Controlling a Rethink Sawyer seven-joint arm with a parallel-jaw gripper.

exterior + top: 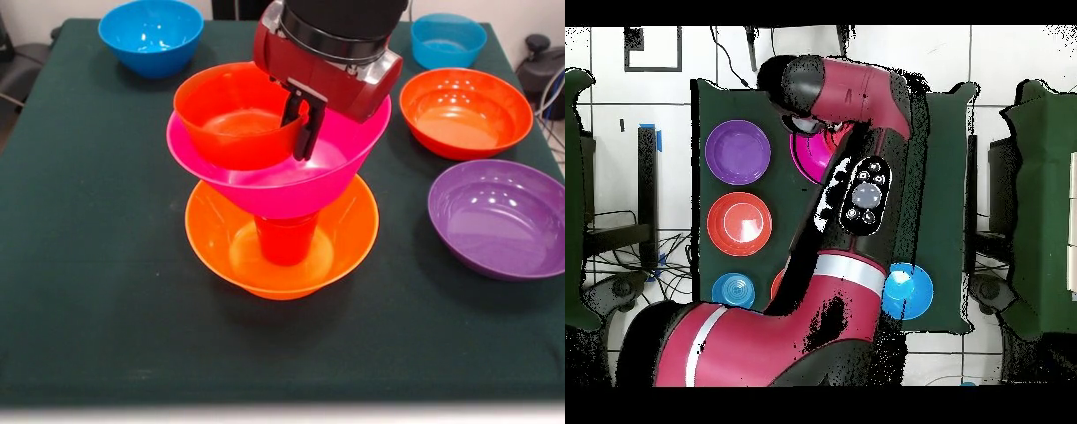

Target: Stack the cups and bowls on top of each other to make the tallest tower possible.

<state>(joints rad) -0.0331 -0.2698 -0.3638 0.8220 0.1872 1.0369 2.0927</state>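
Note:
The tower stands mid-table in the front view. Its base is a large yellow-orange bowl [212,231]. An orange-red cup [284,240] stands in that bowl's middle and carries a large pink bowl [349,163]. An orange-red bowl [228,115] sits tilted inside the pink one. My gripper [297,137] comes down from above and is shut on this bowl's right rim, one finger inside and one outside. In the overhead view the arm hides the gripper and most of the tower; only part of the pink bowl [808,152] shows.
Loose bowls ring the tower: a large blue one [150,35] [908,290], a small blue one [448,40] [733,291], another orange-red one [465,110] [739,222] and a purple one [499,216] [737,150]. The green table [97,265] ends just below.

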